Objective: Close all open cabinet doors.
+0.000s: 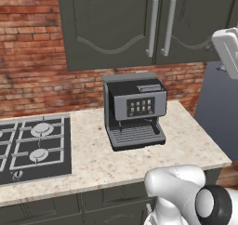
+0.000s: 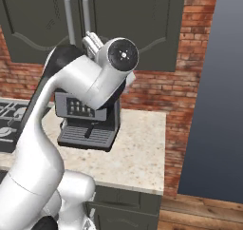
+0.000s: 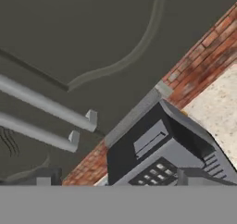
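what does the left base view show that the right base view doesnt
Left base view alone: most of the gas hob with two burners and a knob, and the coffee machine unobstructed. Right base view alone: the arm sweeping up across the machine. Both share the two upper cabinet doors with bar handles side by side, brick wall and speckled counter.

Dark grey-green cabinet doors (image 1: 111,29) with silver handles (image 1: 152,26), red brick wall (image 1: 32,75), speckled beige counter (image 1: 186,140), black-and-grey coffee machine (image 1: 135,110).
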